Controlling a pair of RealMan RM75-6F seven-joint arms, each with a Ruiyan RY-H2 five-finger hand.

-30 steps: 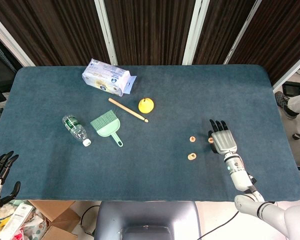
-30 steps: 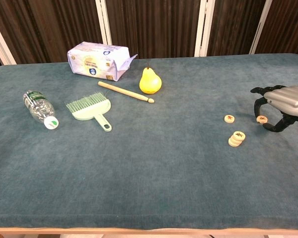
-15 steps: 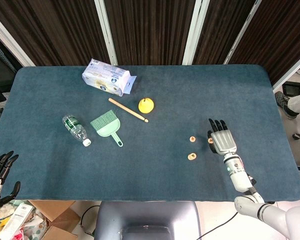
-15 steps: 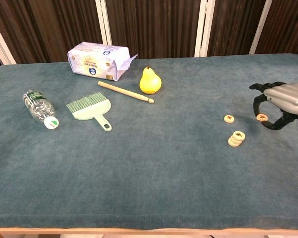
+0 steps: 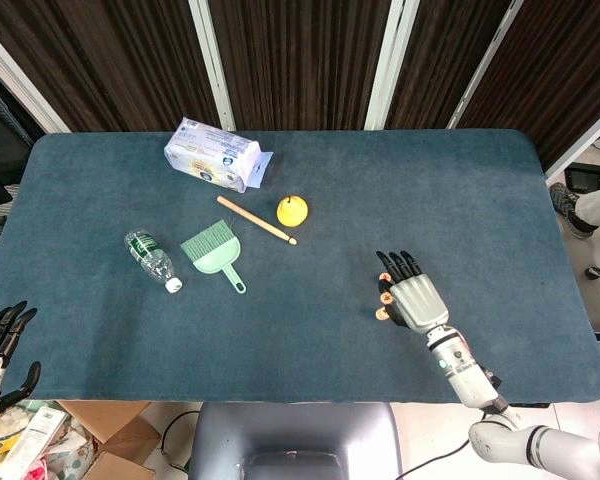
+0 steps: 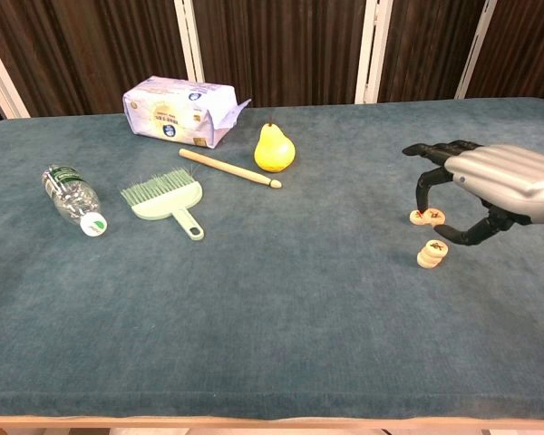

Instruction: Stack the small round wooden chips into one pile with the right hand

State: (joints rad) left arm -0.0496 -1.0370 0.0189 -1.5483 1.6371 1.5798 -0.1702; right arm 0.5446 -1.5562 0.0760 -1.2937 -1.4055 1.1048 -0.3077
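Note:
My right hand hovers over the chips at the table's right side, fingers arched and thumb underneath. It pinches one small round wooden chip at the fingertips. That chip hangs just beyond a short pile of chips and right beside a lone chip lying on the cloth. In the head view the hand partly covers the chips. My left hand hangs off the table's near left corner, fingers apart and holding nothing.
On the left half of the blue table lie a tissue pack, a yellow pear, a wooden stick, a green hand brush and a plastic bottle.
My right hand has moved left and nearer the table's front, carrying the chip from its far-right spot to beside the lone chip. The left hand has not moved.

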